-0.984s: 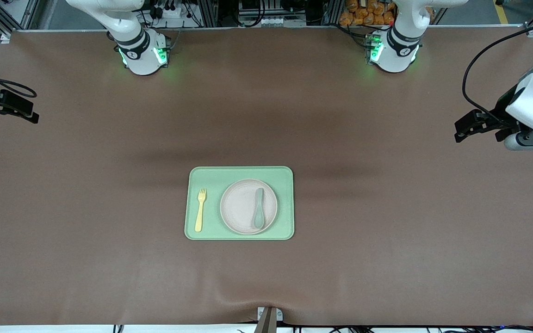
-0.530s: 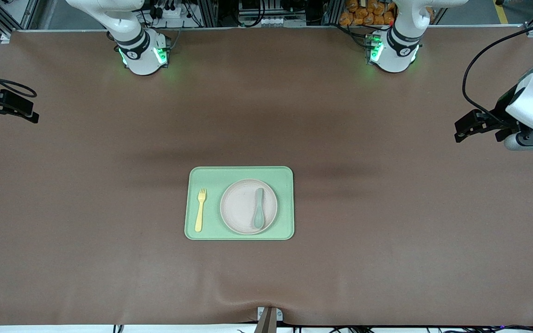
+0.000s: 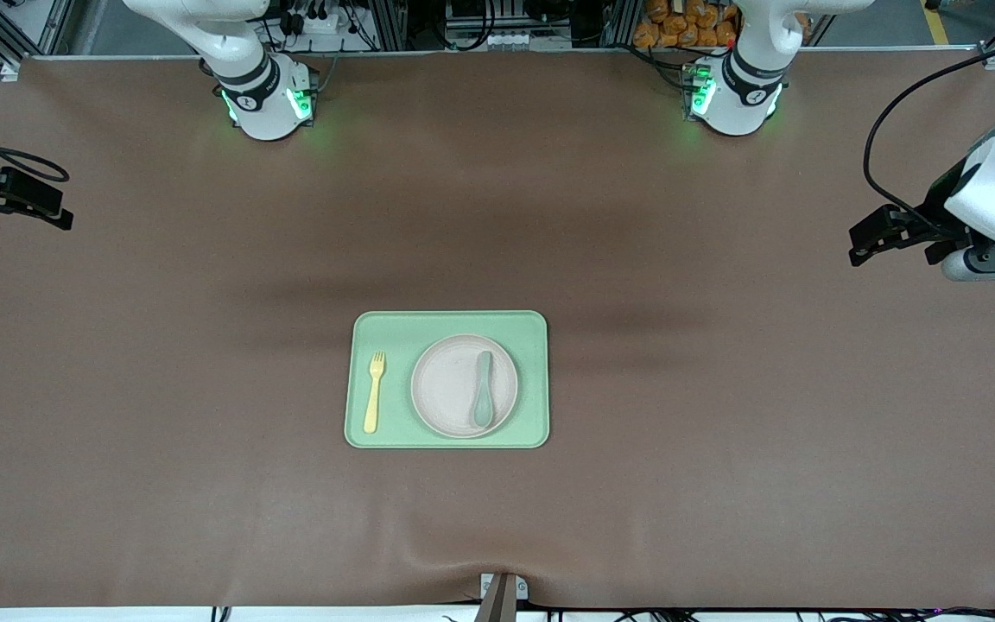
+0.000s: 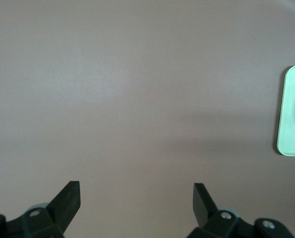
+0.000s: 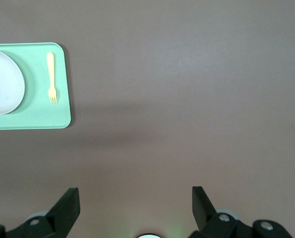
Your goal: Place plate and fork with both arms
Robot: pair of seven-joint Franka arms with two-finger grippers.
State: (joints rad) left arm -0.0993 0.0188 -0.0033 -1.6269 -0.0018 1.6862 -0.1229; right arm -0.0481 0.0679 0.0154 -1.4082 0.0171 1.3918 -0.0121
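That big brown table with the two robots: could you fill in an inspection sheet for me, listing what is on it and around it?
Surface: brown matte table cover, slightly wrinkled.
Job's things: round pale pinkish-beige plate and small yellow plastic fork lie apart, side by side, on the rectangular light-green tray.
Clutter: teal-green spoon lies on the plate.
Claws: left claw open, over bare cover at the left arm's end; right claw open, over bare cover at the right arm's end; both arms wait.
Cables: black cable loops from the left arm.
Surroundings: green-lit arm bases, metal framing along the table's edge.
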